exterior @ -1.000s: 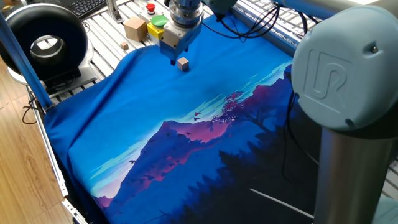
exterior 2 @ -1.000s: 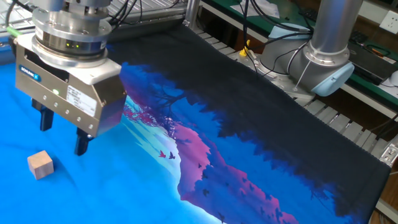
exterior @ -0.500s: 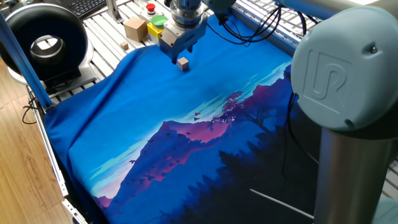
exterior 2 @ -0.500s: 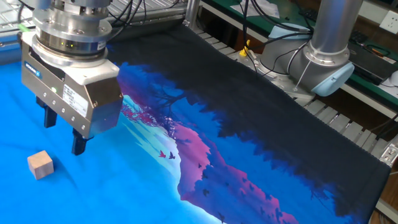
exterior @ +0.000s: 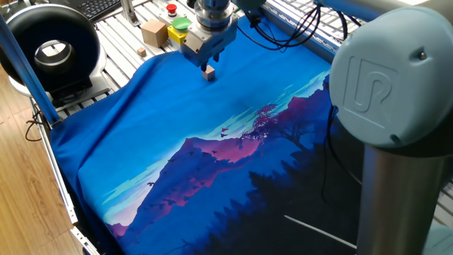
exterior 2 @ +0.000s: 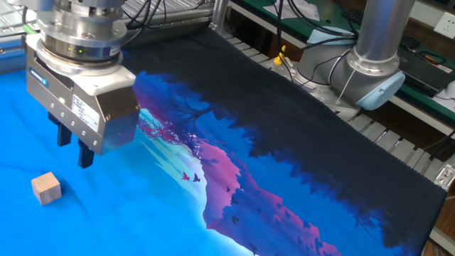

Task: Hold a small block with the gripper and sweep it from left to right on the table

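The small block [exterior 2: 46,188], a tiny light-tan cube, lies on the blue cloth of the table [exterior 2: 284,149]. In the other fixed view my gripper [exterior 2: 75,144] hangs well above the cloth, to the right of and behind the block, without touching it. Its two black fingers [exterior 2: 86,153] stand apart with nothing between them. In one fixed view the gripper [exterior: 204,64] is at the far edge of the table [exterior: 177,142], and the block [exterior: 209,72] shows right below its fingertips.
Behind the cloth on the slatted metal stand a larger tan box [exterior: 152,32], a yellow box with a green button [exterior: 180,25] and a red button [exterior: 170,9]. A black round device [exterior: 49,49] sits at the far left. The arm's grey base [exterior: 389,106] fills the right.
The gripper has turned a little about its vertical axis and drifted slightly toward the block; its fingers look closer together. The block has not moved.
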Robot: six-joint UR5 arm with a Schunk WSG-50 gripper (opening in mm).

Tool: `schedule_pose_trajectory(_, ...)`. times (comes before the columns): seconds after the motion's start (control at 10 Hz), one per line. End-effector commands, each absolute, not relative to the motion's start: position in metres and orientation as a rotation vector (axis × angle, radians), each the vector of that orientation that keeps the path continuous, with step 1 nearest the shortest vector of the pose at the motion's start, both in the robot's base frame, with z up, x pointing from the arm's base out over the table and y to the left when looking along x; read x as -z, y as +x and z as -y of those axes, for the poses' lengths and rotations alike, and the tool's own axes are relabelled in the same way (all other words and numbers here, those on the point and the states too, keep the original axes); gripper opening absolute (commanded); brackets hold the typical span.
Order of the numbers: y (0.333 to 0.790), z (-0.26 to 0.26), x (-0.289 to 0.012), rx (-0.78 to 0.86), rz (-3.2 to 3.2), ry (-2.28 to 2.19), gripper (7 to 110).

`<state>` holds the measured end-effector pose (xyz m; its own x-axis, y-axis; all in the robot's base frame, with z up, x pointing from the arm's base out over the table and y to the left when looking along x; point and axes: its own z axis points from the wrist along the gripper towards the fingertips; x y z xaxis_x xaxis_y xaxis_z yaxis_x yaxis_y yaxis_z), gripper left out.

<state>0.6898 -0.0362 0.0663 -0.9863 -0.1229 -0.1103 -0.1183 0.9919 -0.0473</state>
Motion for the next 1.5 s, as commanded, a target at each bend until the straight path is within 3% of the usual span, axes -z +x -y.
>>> schedule_pose_trajectory(0.0,0.702,0.046,-0.068,0.044,-3.020,-0.225,44)
schedule_pose_trajectory(0.1,0.707,0.052,-0.067,0.043,-3.017,-0.239,66)
schedule_pose_trajectory(1.4,0.733,0.051,-0.032,0.033,-2.989,-0.218,66)
